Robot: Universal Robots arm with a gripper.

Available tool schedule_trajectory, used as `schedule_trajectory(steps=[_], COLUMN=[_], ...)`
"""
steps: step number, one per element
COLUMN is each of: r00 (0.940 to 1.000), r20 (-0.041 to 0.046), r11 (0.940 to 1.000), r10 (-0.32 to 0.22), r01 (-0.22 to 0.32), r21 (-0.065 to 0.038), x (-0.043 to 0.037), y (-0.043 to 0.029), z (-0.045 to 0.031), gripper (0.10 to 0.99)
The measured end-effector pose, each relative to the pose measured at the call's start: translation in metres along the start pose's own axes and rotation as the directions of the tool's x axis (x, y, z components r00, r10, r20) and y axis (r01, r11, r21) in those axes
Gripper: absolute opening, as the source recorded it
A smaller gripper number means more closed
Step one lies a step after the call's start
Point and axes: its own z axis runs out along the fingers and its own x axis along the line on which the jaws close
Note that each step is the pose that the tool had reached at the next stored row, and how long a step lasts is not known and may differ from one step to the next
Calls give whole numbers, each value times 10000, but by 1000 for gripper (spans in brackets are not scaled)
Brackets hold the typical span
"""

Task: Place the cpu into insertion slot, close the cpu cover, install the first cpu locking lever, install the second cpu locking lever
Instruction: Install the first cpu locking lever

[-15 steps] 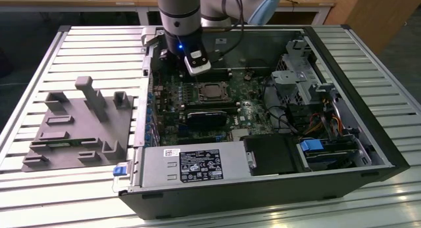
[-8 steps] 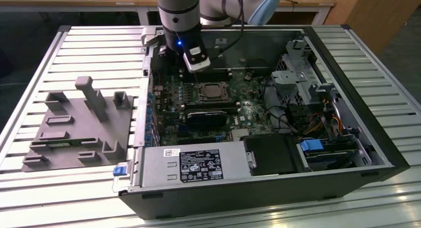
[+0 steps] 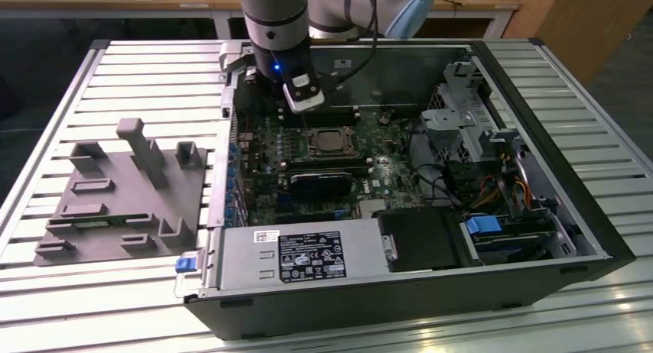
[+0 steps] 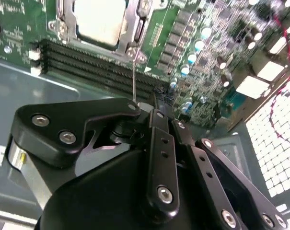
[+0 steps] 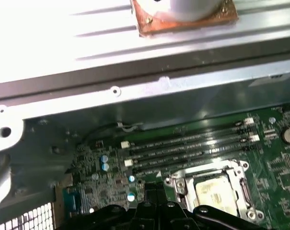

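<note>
1. The claw (image 4: 153,99) looks pressed together, just above the green board (image 4: 20,28).
2. A thin locking lever (image 4: 133,72) stands straight up. Its top end is right beside the claw tip, and I cannot tell if they touch.
3. The cpu (image 4: 99,19) lies flat, shiny side up, in the insertion slot (image 5: 176,184).
4. The cpu cover (image 5: 243,191) lies flat around it.
5. All of this sits inside the open computer case (image 3: 408,307).

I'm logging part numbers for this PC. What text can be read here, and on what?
No text reads clearly.
Black label on the power supply: too small.
White sticker beside it: too small.
Small sticker on the case wall: blurred.
cpu top: no legible marking.
</note>
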Motion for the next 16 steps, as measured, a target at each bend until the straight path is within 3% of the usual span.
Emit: schedule_trajectory(steps=[5,11,16], r00=[9999,10000,9999], r20=[-103,-98,-99], r11=[9989,9988,9988], r10=[17,14,17], r01=[-22,-19,-22], r21=[-472,-481,-480], x=[2,-7,-105], y=[0,1,21], z=[0,1,9], gripper=[102,102,102])
